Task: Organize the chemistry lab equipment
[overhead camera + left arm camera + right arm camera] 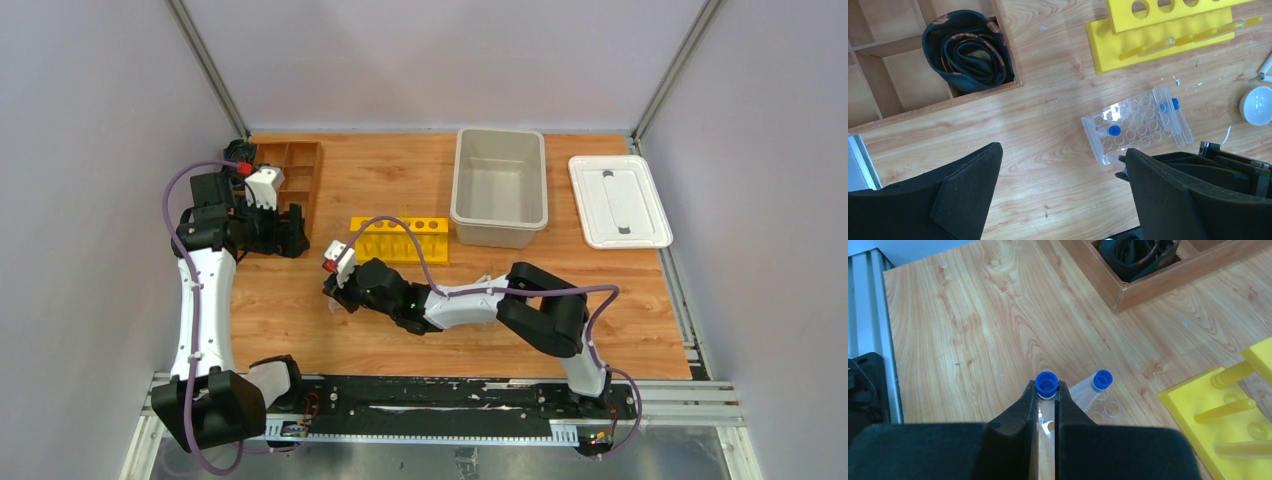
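Right pincer (1047, 391) around blue-capped tube (1046, 382), beside rack (1106, 413)

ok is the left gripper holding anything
No, the left gripper stands wide open over the table, with nothing between its jaws.

My right gripper (1046, 392) pinches one thin clear blue-capped tube (1046, 383). The clear plastic rack (1135, 125), holding more tubes, lies just beside the yellow stand (1158, 40); the white round bowl (1258, 105) rests near it.
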Tool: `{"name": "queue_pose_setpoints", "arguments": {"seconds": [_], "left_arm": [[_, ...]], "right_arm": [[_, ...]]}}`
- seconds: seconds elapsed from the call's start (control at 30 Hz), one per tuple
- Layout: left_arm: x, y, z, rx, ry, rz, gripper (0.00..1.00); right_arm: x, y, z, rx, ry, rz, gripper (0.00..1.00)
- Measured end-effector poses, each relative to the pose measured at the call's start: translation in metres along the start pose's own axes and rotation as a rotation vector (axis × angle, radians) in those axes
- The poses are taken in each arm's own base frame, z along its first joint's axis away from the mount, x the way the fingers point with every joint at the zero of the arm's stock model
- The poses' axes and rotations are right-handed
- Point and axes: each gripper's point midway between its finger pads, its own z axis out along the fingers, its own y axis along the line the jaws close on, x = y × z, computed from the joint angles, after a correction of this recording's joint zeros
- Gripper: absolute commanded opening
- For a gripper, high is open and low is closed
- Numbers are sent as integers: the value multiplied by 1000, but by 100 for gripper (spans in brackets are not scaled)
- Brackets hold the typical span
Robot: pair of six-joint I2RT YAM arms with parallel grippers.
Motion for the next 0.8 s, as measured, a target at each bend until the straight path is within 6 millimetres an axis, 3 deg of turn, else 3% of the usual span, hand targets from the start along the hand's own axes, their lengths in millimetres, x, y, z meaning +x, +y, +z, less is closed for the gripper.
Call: {"name": "queue_pose_setpoints", "arguments": {"seconds": [0.8], "left_arm": [[0, 0, 0, -1, -1, 2, 100]], "right_arm": [[10, -8, 2, 42, 17, -20, 0]]}}
